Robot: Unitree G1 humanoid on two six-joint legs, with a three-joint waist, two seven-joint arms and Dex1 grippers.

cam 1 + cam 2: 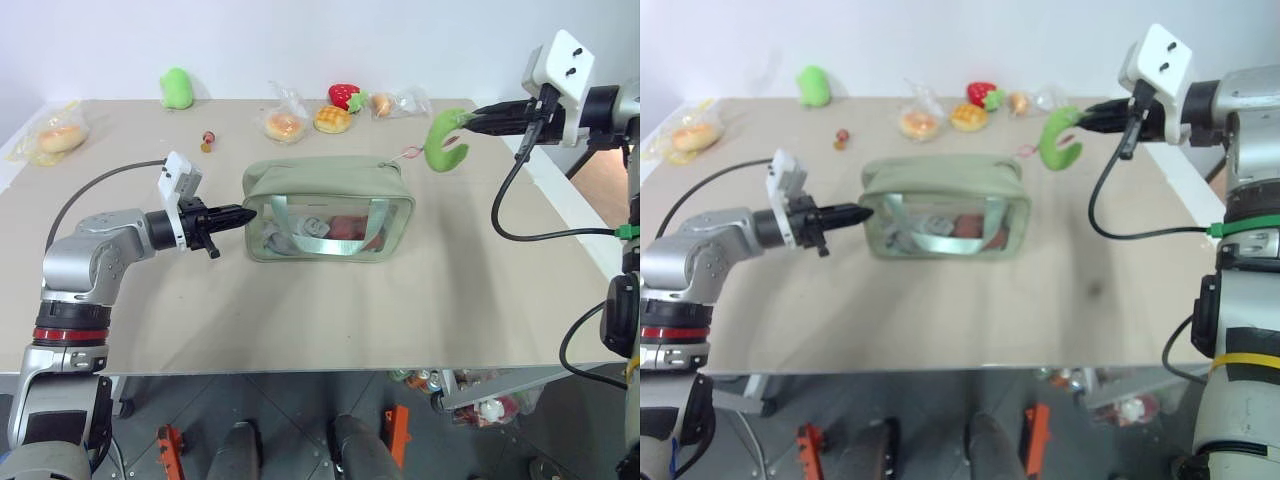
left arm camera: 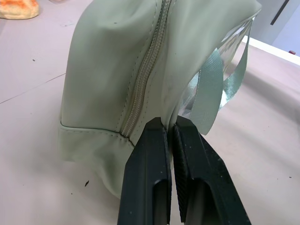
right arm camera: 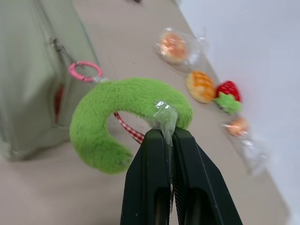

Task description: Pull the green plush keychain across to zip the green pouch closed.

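Note:
The green pouch (image 1: 328, 208) stands on the table's middle, its strap handle facing me. My left gripper (image 1: 245, 213) is shut on the fabric at the pouch's left end; in the left wrist view the fingers (image 2: 150, 154) pinch it just beside the zipper (image 2: 145, 75), whose teeth look joined there. The green plush keychain (image 1: 445, 145) hangs in the air off the pouch's right end. My right gripper (image 1: 470, 122) is shut on it, gripping a clear tag (image 3: 164, 117) on the plush. A pink ring (image 3: 85, 71) and cord link the keychain (image 3: 122, 108) to the zipper pull.
Along the far edge lie an oval green plush (image 1: 177, 88), bagged bread (image 1: 58, 135), another bagged bun (image 1: 284, 124), a yellow bun (image 1: 332, 119), a toy strawberry (image 1: 345, 96) and a small bag (image 1: 392, 102). The table's right edge (image 1: 560, 215) runs under my right arm.

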